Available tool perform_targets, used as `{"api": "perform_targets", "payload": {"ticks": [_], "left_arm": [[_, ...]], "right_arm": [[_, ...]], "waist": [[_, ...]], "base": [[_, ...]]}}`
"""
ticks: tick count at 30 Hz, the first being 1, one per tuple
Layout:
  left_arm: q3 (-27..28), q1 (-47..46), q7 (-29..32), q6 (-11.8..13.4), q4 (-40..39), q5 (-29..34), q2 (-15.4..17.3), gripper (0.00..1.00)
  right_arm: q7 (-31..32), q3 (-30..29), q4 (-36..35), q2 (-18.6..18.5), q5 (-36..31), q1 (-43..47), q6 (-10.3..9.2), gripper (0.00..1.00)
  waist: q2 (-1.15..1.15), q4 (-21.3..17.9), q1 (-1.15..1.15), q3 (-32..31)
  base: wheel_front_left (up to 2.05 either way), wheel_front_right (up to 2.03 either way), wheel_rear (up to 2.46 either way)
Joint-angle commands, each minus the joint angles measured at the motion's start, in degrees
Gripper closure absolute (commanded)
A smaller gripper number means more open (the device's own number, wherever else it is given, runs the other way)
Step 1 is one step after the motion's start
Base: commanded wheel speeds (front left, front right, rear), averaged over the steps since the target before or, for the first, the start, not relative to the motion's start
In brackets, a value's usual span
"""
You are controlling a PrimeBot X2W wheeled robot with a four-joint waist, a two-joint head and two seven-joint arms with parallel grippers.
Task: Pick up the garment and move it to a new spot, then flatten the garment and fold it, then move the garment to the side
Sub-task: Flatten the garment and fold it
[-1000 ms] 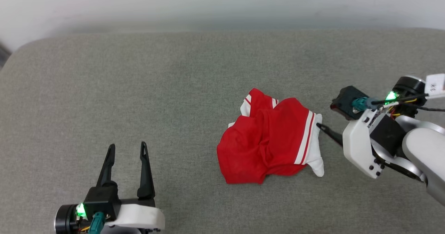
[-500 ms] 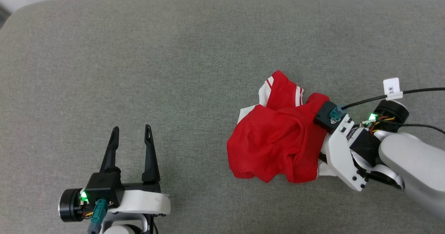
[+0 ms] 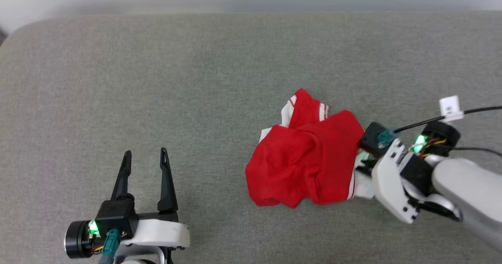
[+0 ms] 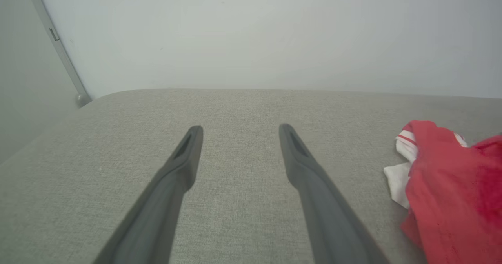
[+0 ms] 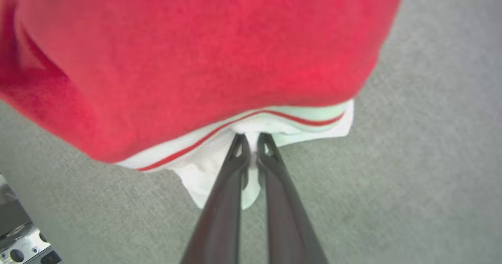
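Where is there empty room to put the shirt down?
The grey fabric cushion is bare between the open left pincer and the crumpled red-and-white T-shirt, and along the far edge. Crowded at the shirt's right, where the right pincer pinches it.

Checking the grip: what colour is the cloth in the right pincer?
White garment edge, thin red stripe; right wrist view.

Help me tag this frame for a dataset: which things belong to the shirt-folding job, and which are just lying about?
Job: garment, crumpled; right gripper, shut on its white edge; left gripper, open, apart from it.
Just there: grey cushion underneath; pale wall; tagged cable on the right arm.
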Motion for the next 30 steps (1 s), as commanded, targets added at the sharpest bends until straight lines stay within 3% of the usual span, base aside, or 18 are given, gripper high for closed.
{"api": "perform_targets", "payload": {"ticks": [1, 10, 14, 15, 21, 24, 25, 26, 30], "left_arm": [[0.40, 1.02, -0.15, 0.35, -0.24, 0.33, -0.02, 0.00], [1.23, 3.31, -0.15, 0.36, -0.83, 0.58, -0.02, 0.00], [1.39, 3.61, -0.15, 0.04, -0.90, 0.78, -0.02, 0.00], [1.26, 3.67, -0.15, -0.09, -0.94, 0.98, -0.03, 0.00], [0.95, 3.82, -0.15, -0.41, -0.72, 1.12, -0.02, 0.00], [1.14, 4.30, -0.15, -0.41, -0.44, 1.07, -0.02, 0.00], [1.26, 4.50, -0.15, -0.44, -0.34, 1.21, -0.03, 0.00], [1.39, 4.60, -0.15, -0.48, -0.23, 1.35, -0.02, 0.00], [2.17, 5.12, -0.15, -0.96, 0.15, 2.08, -0.03, 0.00]], "right_arm": [[-2.04, -0.06, -1.24, -1.83, -0.09, -1.63, -0.04, 1.00], [-6.70, -0.48, -4.01, -11.87, 3.39, -0.68, -0.04, 1.00], [-6.14, -0.55, -1.19, -15.10, 5.89, 3.39, -0.04, 1.00], [-5.83, -0.43, 2.79, -15.80, 7.51, 7.39, -0.04, 1.00], [-5.30, -0.12, 7.95, -14.00, 8.84, 13.97, -0.01, 1.00], [-8.35, -1.17, 9.82, -12.76, 9.97, 15.32, 0.02, 1.00], [-10.14, -2.03, 10.21, -12.41, 9.80, 14.97, -0.04, 0.56], [-12.03, -3.04, 10.78, -12.19, 9.56, 14.67, -0.04, 0.00], [-18.89, -6.13, 11.39, -12.06, 7.28, 13.93, -0.04, 0.00]], "waist": [[0.00, -1.32, 0.00, -1.86], [0.00, -3.23, 0.00, -4.75], [0.00, -3.30, 0.00, -5.13], [0.00, -3.09, 0.00, -5.16], [0.00, -2.50, 0.00, -5.51], [0.00, -2.54, 0.00, -6.28], [0.00, -2.67, 0.00, -6.62], [0.00, -2.79, 0.00, -6.98], [0.00, -3.44, 0.00, -8.60]], "base": [[0.00, 0.00, 0.00], [0.00, 0.00, 0.00], [0.00, 0.00, 0.00], [0.00, 0.00, 0.00], [0.00, 0.00, 0.00], [0.00, 0.00, 0.00], [0.00, 0.00, 0.00], [0.00, 0.00, 0.00], [0.00, 0.00, 0.00]]}}
